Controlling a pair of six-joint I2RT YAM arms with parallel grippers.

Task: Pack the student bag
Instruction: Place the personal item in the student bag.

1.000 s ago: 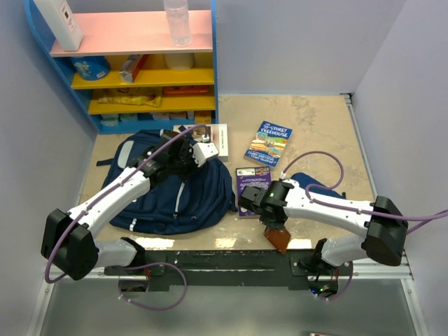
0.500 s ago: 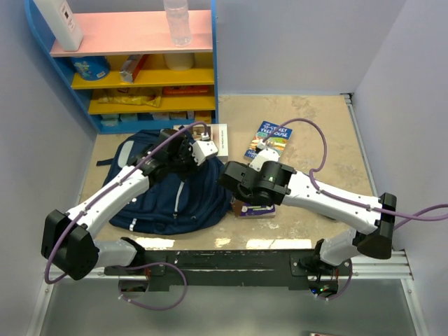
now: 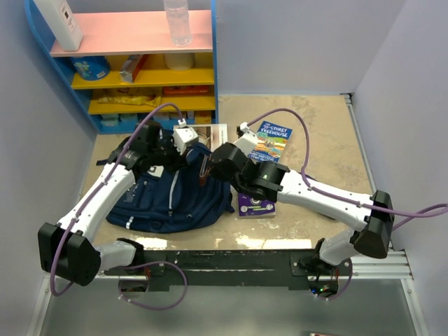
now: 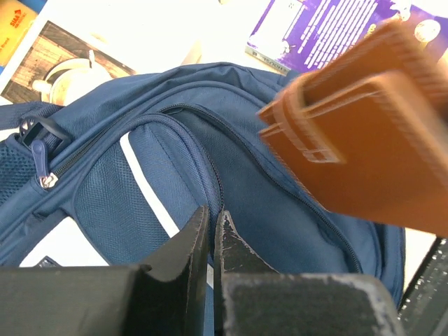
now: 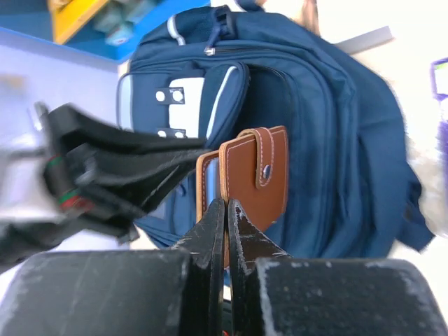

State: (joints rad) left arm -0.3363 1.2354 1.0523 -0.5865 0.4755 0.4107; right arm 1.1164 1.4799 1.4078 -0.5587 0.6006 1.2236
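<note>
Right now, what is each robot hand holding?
Left hand: closed, pinching the student bag fabric.
Right hand: closed on the brown wallet.

We see our left hand [image 4: 213,214] pinching the navy blue fabric backpack [image 4: 280,203], with a blurry tan leather wallet [image 4: 378,147] right in front.

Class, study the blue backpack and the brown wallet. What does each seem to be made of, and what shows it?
The student bag looks like woven synthetic fabric, perhaps nylon or polyester, with a matte finish: a fine weave, a mesh-textured panel and soft folds show. The wallet looks like smooth tan leather or an imitation, with a slight sheen: pale stitching runs along its edges and a snap stud sits on its strap.
</note>
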